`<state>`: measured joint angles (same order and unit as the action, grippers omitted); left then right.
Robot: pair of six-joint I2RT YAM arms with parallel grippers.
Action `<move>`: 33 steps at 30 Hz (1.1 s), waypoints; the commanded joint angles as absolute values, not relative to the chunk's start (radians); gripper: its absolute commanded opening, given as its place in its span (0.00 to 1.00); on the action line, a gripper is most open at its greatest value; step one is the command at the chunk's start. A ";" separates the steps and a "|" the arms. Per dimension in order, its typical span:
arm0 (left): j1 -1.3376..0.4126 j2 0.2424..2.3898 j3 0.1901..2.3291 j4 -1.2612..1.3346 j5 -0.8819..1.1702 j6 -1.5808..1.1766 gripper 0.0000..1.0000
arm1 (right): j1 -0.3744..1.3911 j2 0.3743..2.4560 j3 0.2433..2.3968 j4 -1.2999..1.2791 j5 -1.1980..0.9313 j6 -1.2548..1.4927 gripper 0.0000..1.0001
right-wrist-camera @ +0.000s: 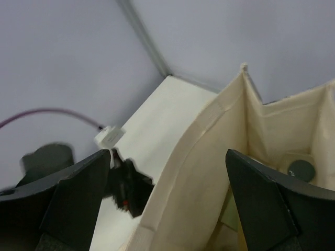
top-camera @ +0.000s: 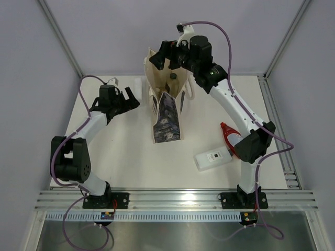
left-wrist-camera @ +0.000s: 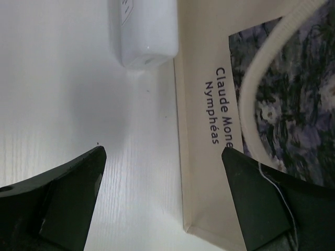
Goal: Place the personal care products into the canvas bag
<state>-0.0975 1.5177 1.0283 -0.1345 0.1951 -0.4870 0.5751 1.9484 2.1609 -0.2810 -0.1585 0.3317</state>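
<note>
Canvas bag (top-camera: pixel 167 112) upright, centre-far on the table (top-camera: pixel 123 159) | right gripper (top-camera: pixel 166 55) over its mouth, spread wide, empty | left gripper (top-camera: pixel 130 98) spread too, just left of it | risk: a finger could snag the floppy rim, bag topples

The bag (left-wrist-camera: pixel 201 178) says "Claude Mone", with the end hidden, and "Nymphéas" next to it, in dark letters.

bag (top-camera: pixel 166 112) mid-table (top-camera: pixel 120 157) | tube (top-camera: pixel 138 83) just left of it | bottle (top-camera: pixel 171 78) inside bag (cap up)
</note>
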 commanded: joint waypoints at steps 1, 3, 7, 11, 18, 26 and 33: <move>-0.121 1.617 1.135 -0.069 0.081 -0.428 0.95 | 0.542 1.856 2.145 -0.227 -0.502 0.170 0.99; -0.127 1.667 1.201 -0.075 0.043 -0.422 0.95 | 0.486 1.818 2.084 -0.200 -0.766 0.153 0.99; -0.138 1.825 1.349 -0.092 0.005 -0.428 0.92 | 0.399 1.744 1.975 -0.192 -0.913 0.138 1.00; -0.164 1.979 1.538 -0.165 -0.093 -0.440 0.90 | 0.295 1.645 1.849 -0.241 -0.948 0.080 1.00; -0.198 2.207 1.818 -0.278 -0.221 -0.449 0.82 | 0.111 1.499 1.576 -0.336 -0.962 -0.049 1.00; -0.218 2.368 2.023 -0.409 -0.276 -0.426 0.72 | -0.051 1.411 1.382 -0.292 -1.011 -0.008 1.00; -0.229 2.448 2.146 -0.549 -0.321 -0.393 0.61 | -0.097 1.379 1.279 -0.207 -1.022 0.074 0.99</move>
<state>-0.2199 2.4416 2.0895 -0.4908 -0.2573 -0.4236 -0.0872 1.4322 1.2907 -0.2890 -0.9871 0.0429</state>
